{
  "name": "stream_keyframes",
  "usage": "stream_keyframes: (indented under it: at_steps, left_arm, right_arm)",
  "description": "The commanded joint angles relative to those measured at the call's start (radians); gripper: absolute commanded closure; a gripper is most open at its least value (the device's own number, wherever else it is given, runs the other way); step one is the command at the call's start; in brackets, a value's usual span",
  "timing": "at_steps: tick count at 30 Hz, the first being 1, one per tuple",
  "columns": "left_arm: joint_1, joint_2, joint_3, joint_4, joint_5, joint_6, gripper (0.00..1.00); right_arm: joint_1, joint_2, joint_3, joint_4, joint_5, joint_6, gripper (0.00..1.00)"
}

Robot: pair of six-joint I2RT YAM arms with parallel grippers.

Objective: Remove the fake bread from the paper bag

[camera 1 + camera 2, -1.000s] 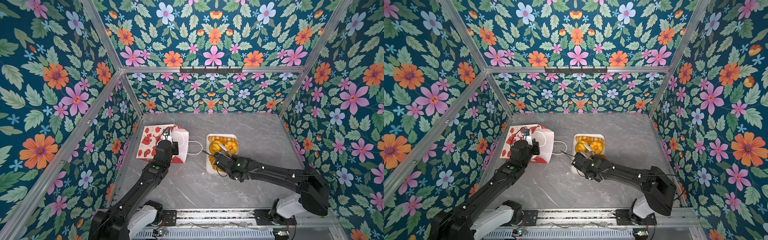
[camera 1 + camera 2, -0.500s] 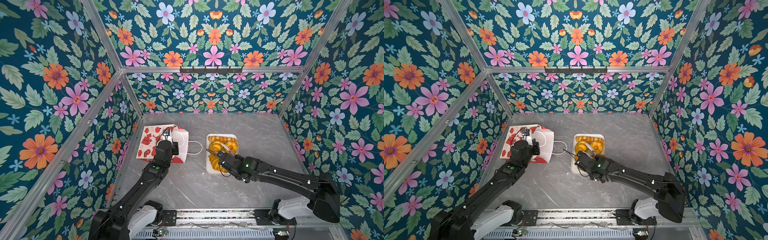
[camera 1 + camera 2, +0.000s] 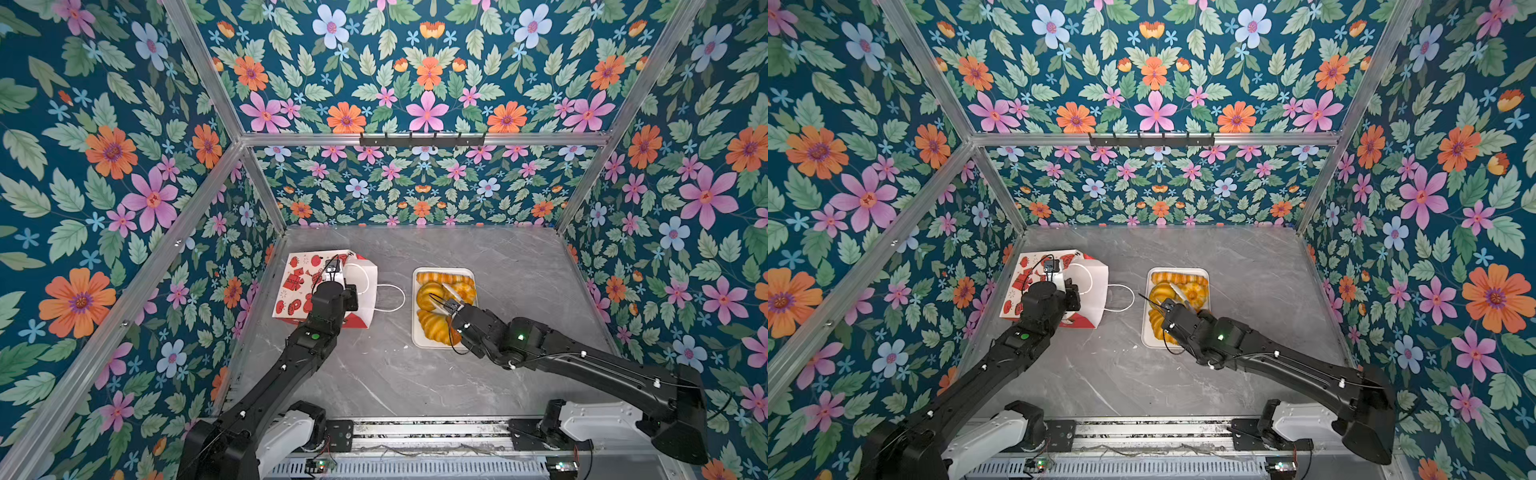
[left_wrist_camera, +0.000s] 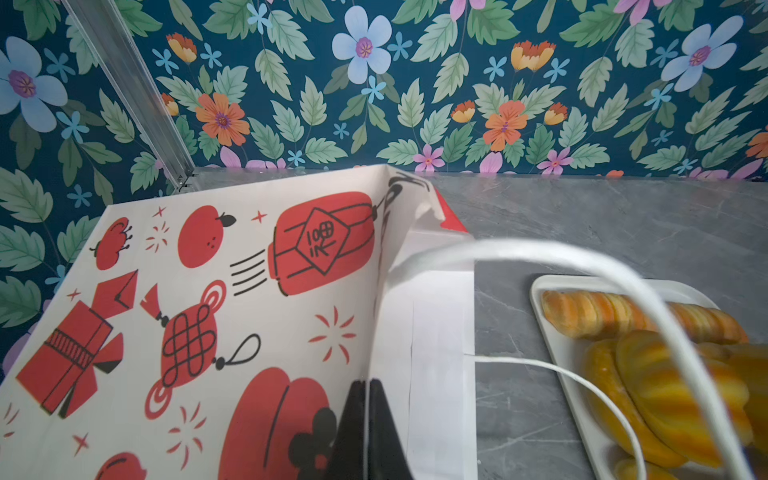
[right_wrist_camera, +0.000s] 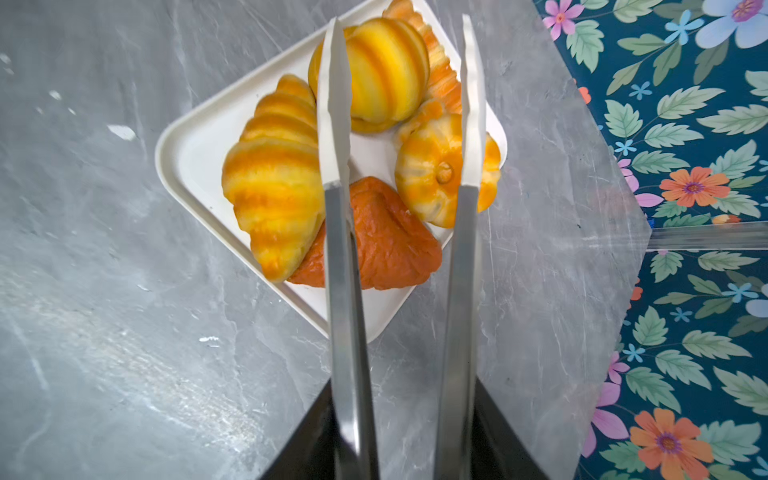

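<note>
You see the fake bread (image 5: 286, 183) piled in the white tray (image 3: 415, 332), at three o'clock from the paper bag (image 3: 365, 286). Your left gripper (image 4: 368, 415) pinches the bag's rim (fingers fully together); your right gripper (image 5: 399, 174) hovers above the tray, fingers apart, holding a pair of tongs.

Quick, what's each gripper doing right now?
Left gripper: shut on the paper bag rim.
Right gripper: open above the fake bread, holding a pair of tongs.
</note>
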Motion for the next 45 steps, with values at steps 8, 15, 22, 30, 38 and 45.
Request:
stream_keyframes:
  at_steps: [8,15,22,30,38,45]
  left_arm:
    - [0.001,-0.027,0.093,-0.021,0.079,-0.04,1.0]
    - [0.0,-0.049,0.194,-0.075,0.233,-0.114,1.0]
    - [-0.001,-0.038,0.261,-0.137,0.369,-0.356,1.0]
    - [0.0,-0.052,0.227,-0.096,0.485,-0.577,1.0]
    - [0.0,-0.074,0.151,-0.013,0.568,-0.717,1.0]
    - [0.001,-0.035,0.129,0.044,0.599,-0.751,1.0]
  right_arm:
    - [-0.208,-0.152,-0.05,0.029,-0.118,0.232,0.63]
    - [-0.493,-0.18,-0.148,0.053,-0.322,0.404,0.64]
    - [-0.738,-0.097,-0.245,0.112,-0.482,0.486,0.62]
    - [-0.813,0.099,-0.244,0.145,-0.531,0.499,0.58]
    - [-0.887,0.165,-0.238,0.175,-0.602,0.507,0.36]
    - [-0.887,0.116,-0.245,0.172,-0.56,0.515,0.21]
